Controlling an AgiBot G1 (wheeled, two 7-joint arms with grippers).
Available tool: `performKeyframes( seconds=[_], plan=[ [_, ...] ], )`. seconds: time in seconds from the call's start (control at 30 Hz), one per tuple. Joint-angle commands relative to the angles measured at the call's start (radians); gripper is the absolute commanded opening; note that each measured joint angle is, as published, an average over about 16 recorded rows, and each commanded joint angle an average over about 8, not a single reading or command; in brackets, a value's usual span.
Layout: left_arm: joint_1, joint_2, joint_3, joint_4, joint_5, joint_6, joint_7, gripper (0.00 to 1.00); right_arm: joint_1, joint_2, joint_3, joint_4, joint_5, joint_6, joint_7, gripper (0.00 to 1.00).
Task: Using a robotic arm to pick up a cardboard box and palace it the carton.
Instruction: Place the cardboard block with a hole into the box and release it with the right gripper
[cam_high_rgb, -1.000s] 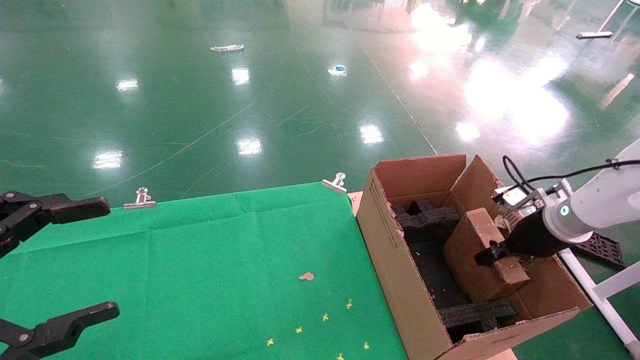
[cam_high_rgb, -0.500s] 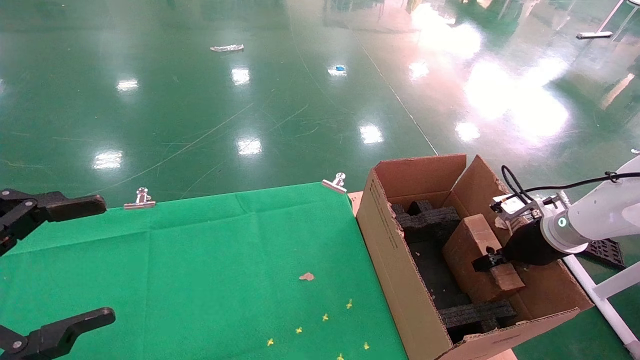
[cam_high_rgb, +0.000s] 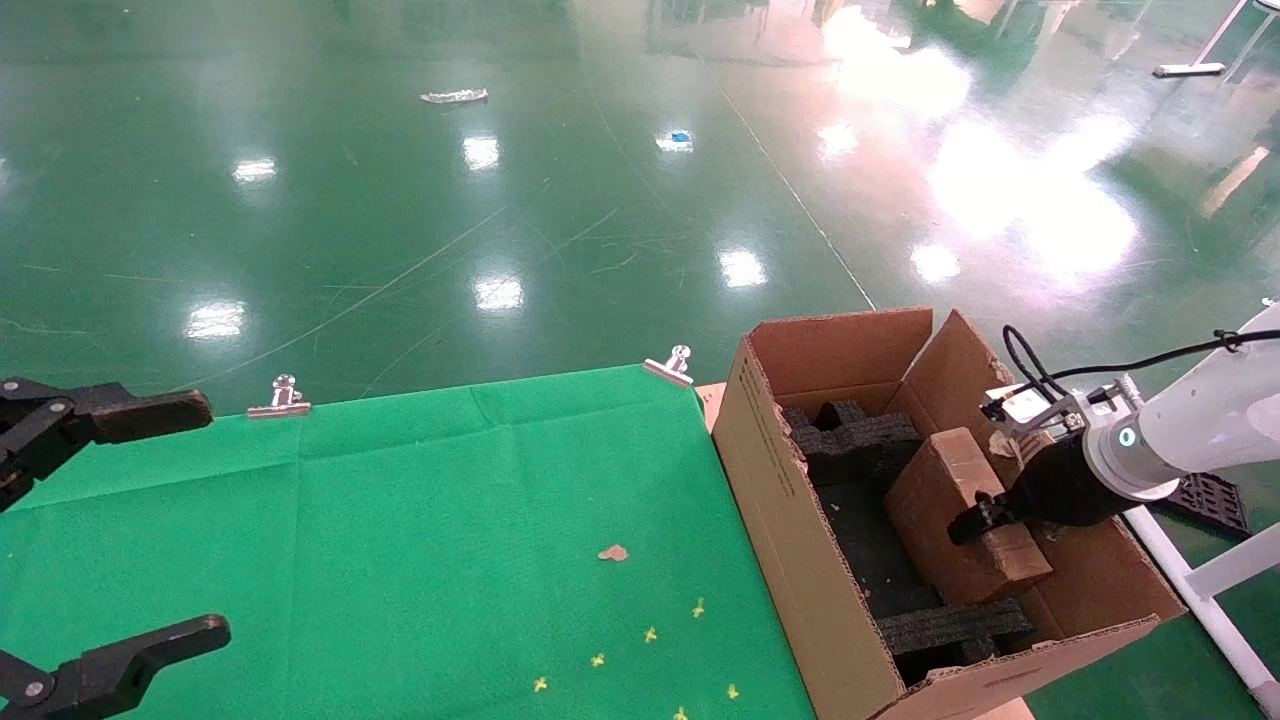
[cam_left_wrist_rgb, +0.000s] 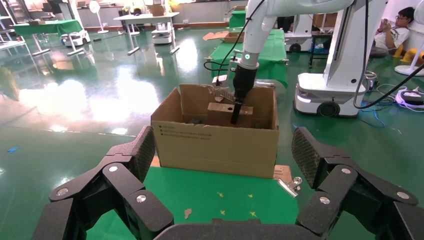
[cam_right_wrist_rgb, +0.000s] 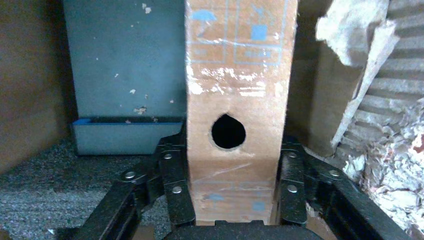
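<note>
Head view. Your right robotic arm (cam_high_rgb: 1190, 425) reaches over the right wall of the carton (cam_high_rgb: 790, 500), which stands just beside the right edge of the green cloth (cam_high_rgb: 400, 540). The right gripper (cam_high_rgb: 985, 515) sits low inside the carton, opening around the cardboard box (cam_high_rgb: 950, 510); the box lies tilted between the black foam blocks (cam_high_rgb: 855, 435) at the far end and those at the near end. Your left gripper (cam_high_rgb: 130, 520) hangs at the left edge over the cloth, fingers spread wide, holding nothing. Two metal clips (cam_high_rgb: 283, 398) pin the cloth's far edge; a brown scrap (cam_high_rgb: 613, 552) and yellow specks lie on it.

Left wrist view. Left gripper (cam_left_wrist_rgb: 225, 155) fingers stand wide apart, well short of the carton (cam_left_wrist_rgb: 215, 145). Beyond, you see the white arm (cam_left_wrist_rgb: 255, 30) pointing down into the carton, its black gripper (cam_left_wrist_rgb: 235, 112) on the cardboard box (cam_left_wrist_rgb: 220, 112).

Right wrist view. The cardboard box (cam_right_wrist_rgb: 237, 100) fills the middle, its narrow face with the round hole toward the camera. The right gripper (cam_right_wrist_rgb: 232, 190) has one finger on each side of it.
</note>
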Motion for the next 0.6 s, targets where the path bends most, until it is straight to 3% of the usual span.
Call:
performKeyframes(
  seconds=[0.03, 0.6],
  plan=[
    [0.0, 0.0, 0.0, 0.0, 0.0, 0.0, 0.0, 1.0, 0.002, -0.003, 0.0, -0.006, 0.0, -0.002, -0.005, 1.0],
    [0.0, 0.0, 0.001, 0.0, -0.001, 0.0, 0.001, 1.0, 0.029, -0.017, 0.007, -0.035, 0.009, -0.019, -0.037, 1.0]
  ],
)
